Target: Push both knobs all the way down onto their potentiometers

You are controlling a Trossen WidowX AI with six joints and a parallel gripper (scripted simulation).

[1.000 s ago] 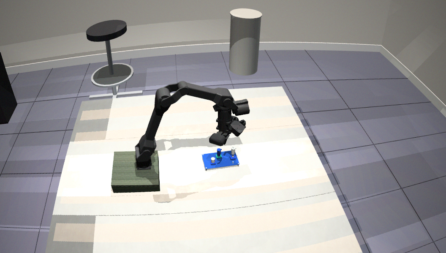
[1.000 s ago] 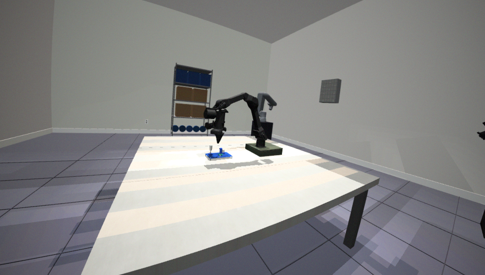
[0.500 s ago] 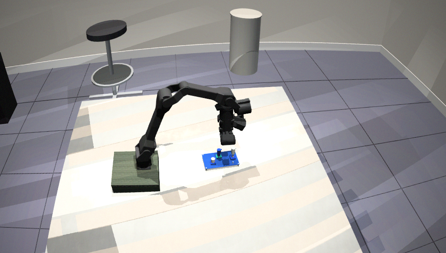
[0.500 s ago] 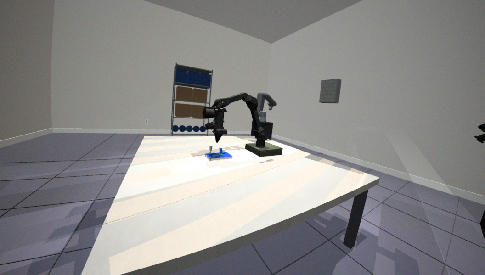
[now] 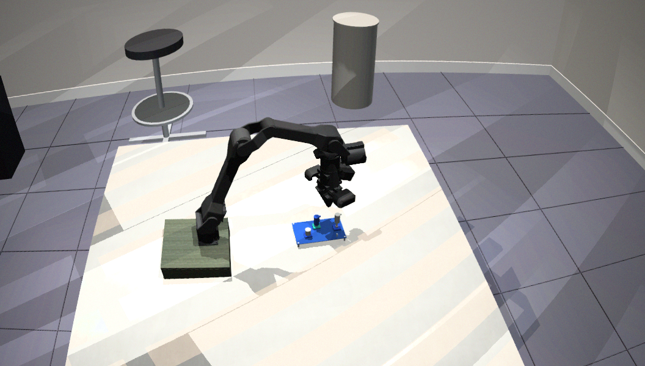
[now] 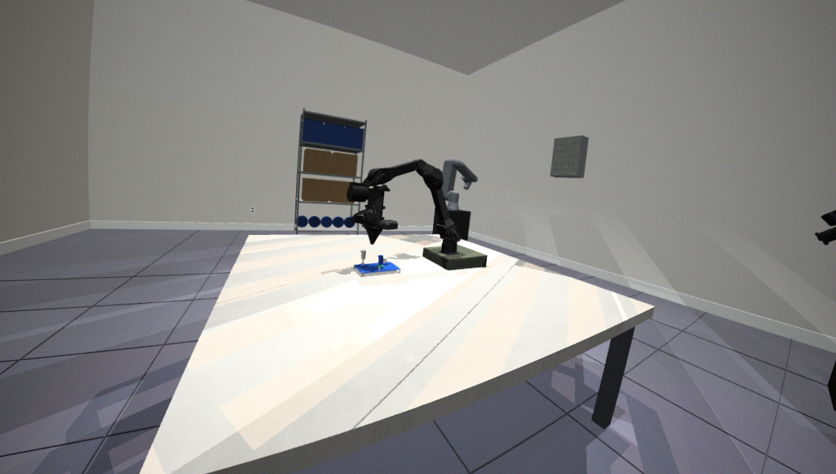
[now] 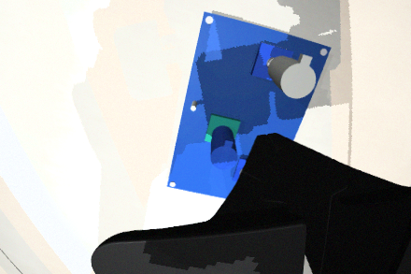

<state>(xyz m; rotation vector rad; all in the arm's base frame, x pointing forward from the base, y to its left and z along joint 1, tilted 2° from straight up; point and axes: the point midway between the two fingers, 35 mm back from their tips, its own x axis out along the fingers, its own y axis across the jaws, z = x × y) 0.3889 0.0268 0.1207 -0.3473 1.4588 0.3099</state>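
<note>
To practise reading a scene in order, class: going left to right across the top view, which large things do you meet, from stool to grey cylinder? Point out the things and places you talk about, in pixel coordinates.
Stool (image 5: 154, 43), robot arm (image 5: 290, 132) (image 6: 404, 168), grey cylinder (image 5: 353, 65).

The base block (image 5: 195, 259) (image 6: 465, 259) looks like green-stained wood; the arm (image 5: 294, 134) (image 6: 438, 188) looks matt.

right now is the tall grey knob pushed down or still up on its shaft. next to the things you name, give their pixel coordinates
Still up: in the top view the grey knob (image 5: 337, 218) (image 6: 362, 254) (image 7: 297, 79) stands above its blue potentiometer (image 5: 336, 228) (image 7: 260, 64), shaft showing between them.
</note>
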